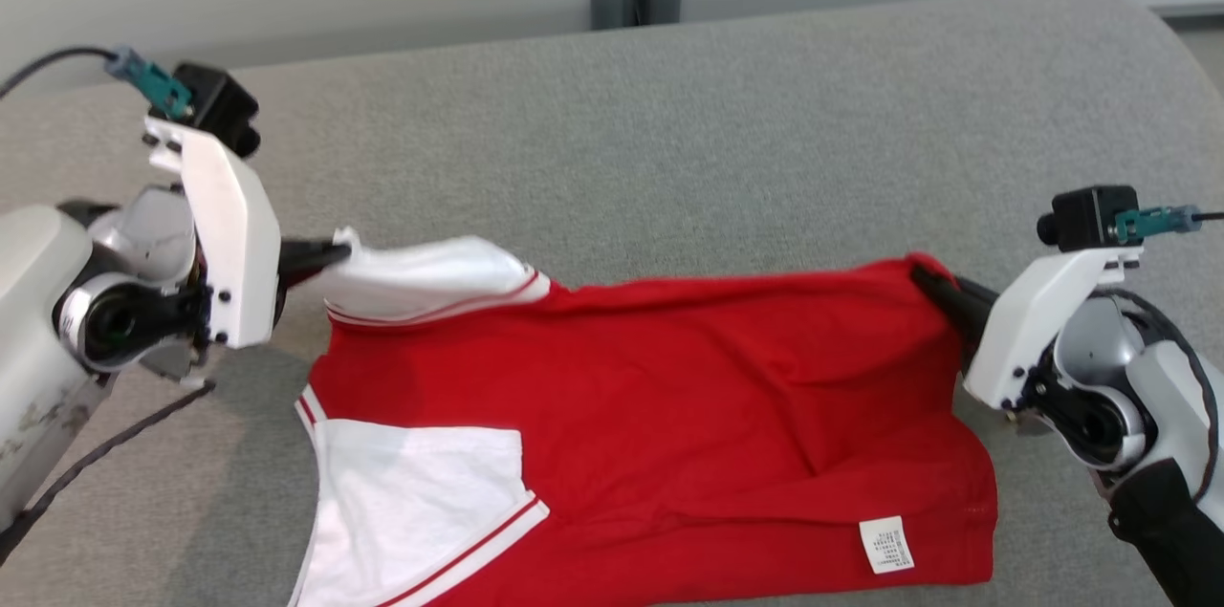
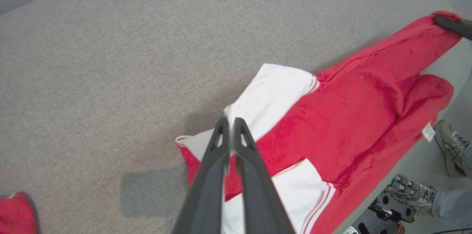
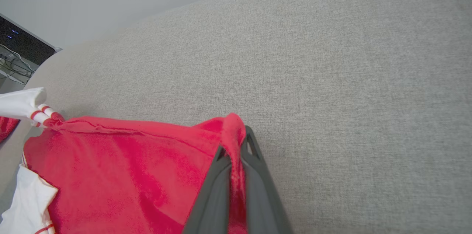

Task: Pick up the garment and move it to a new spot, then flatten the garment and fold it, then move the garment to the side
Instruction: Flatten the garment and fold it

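Now left jaws pinch the garment (image 1: 669, 378) by a white sleeve (image 1: 430, 277); right jaws, its red corner (image 1: 923, 274).

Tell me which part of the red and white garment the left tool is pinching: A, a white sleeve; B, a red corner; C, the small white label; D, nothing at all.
A: the left tool is shut on the end of the garment's white sleeve.
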Robot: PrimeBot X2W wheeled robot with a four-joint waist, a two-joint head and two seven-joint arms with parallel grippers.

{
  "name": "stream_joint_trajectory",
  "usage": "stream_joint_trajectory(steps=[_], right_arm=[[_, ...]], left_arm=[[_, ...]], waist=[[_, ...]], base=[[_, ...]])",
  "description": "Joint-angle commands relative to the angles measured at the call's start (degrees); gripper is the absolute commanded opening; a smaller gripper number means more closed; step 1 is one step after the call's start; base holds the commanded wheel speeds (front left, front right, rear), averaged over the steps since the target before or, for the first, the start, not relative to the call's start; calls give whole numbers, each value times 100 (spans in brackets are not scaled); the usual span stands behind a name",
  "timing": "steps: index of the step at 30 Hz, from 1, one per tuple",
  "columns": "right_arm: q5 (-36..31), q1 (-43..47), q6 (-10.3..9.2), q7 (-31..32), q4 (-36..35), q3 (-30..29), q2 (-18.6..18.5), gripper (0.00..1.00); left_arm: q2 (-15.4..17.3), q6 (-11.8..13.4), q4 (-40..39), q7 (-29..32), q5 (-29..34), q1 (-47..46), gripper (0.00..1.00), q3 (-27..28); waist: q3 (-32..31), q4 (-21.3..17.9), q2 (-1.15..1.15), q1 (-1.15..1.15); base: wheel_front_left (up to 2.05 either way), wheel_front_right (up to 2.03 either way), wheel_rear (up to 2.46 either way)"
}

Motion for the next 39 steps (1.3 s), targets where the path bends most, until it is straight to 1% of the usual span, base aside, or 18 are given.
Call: stream_joint_trajectory(steps=[1,5,8,14,19,23,27,28,29,30,36,39], right_arm=[[31,92,-1,71,-37,7,-84,0],[125,295,0,551,-218,187,-283,0],[225,389,0,967,-367,308,-436,0],[384,508,-1,1755,-562,431,-682,0],[372,595,0,2213,-608,355,-705,0],[258,685,-1,2409,-652,274,-655,0],[153,759,0,2504,-679,218,-600,0],[117,772,-1,2532,-690,189,-571,16],[77,780,0,2556,-702,157,-546,79],[41,789,0,2565,-715,126,-524,100],[-106,954,0,2774,-844,-45,-447,100],[-184,1082,0,2898,-1057,-301,-488,100]], left_arm=[[72,-29,-38,83,-106,91,0,-7],[252,32,-487,553,-510,374,0,-66],[389,179,-861,816,-826,585,0,-73],[672,511,-1453,1269,-1094,907,0,-251],[792,698,-1633,1439,-1196,1151,0,-385],[813,774,-1660,1467,-1258,1297,0,-439],[809,790,-1644,1473,-1305,1372,0,-457],[807,792,-1633,1461,-1297,1393,0,-459],[805,794,-1615,1454,-1283,1416,60,-472],[809,808,-1592,1468,-1261,1436,100,-495],[821,818,-1514,1504,-1262,1481,100,-534],[833,798,-1560,1373,-1304,1491,100,-433]], waist=[[-176,97,0,0],[-374,156,0,0],[-468,189,0,0],[-568,221,0,0],[-592,217,0,0],[-569,205,0,0],[-544,192,0,0],[-539,190,0,0],[-538,187,0,0],[-542,183,0,0],[-691,176,0,0],[-856,182,0,0]], base=[[0,0,0],[0,0,0],[0,0,0],[0,0,0],[0,0,0],[0,0,0],[0,0,0],[0,0,0],[0,0,0],[0,0,0],[0,0,0],[0,0,0]])
